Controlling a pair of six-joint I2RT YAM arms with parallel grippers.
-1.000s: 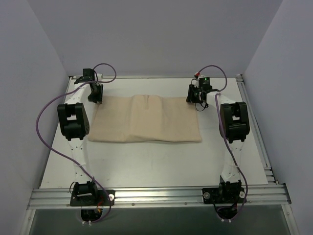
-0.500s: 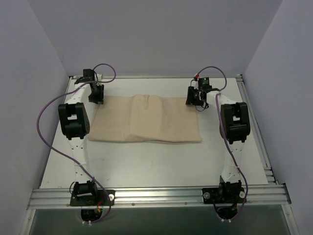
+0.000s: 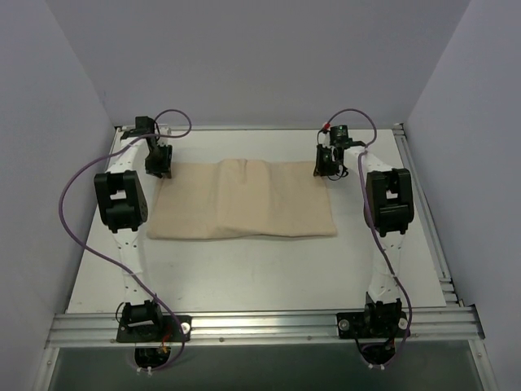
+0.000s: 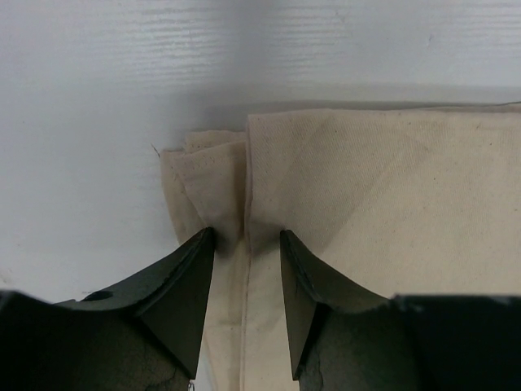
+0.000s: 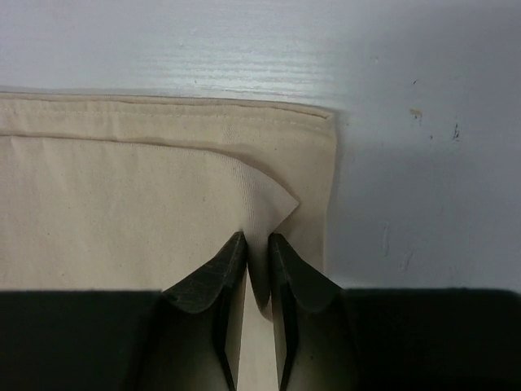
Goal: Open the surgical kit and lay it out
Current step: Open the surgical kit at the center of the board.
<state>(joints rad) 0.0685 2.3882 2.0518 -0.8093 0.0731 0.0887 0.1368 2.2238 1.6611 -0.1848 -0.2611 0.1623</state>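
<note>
The surgical kit is a folded beige cloth wrap (image 3: 244,199) lying flat at the back of the white table; its contents are hidden inside. My left gripper (image 3: 159,169) is down at the wrap's far left corner. In the left wrist view it (image 4: 247,238) stands open, fingertips resting on the cloth (image 4: 383,195) either side of a fold seam. My right gripper (image 3: 324,169) is at the far right corner. In the right wrist view it (image 5: 257,240) is shut on a raised pointed flap (image 5: 273,199) of the cloth (image 5: 122,212).
The white tabletop (image 3: 244,269) stretches from the wrap to an aluminium rail (image 3: 260,326) at the near edge. Grey walls stand close on the left, right and back. Purple cables (image 3: 77,195) loop beside each arm.
The right gripper has closed on the cloth flap at the far right corner. The left gripper stays open at the left corner, hardly moved.
</note>
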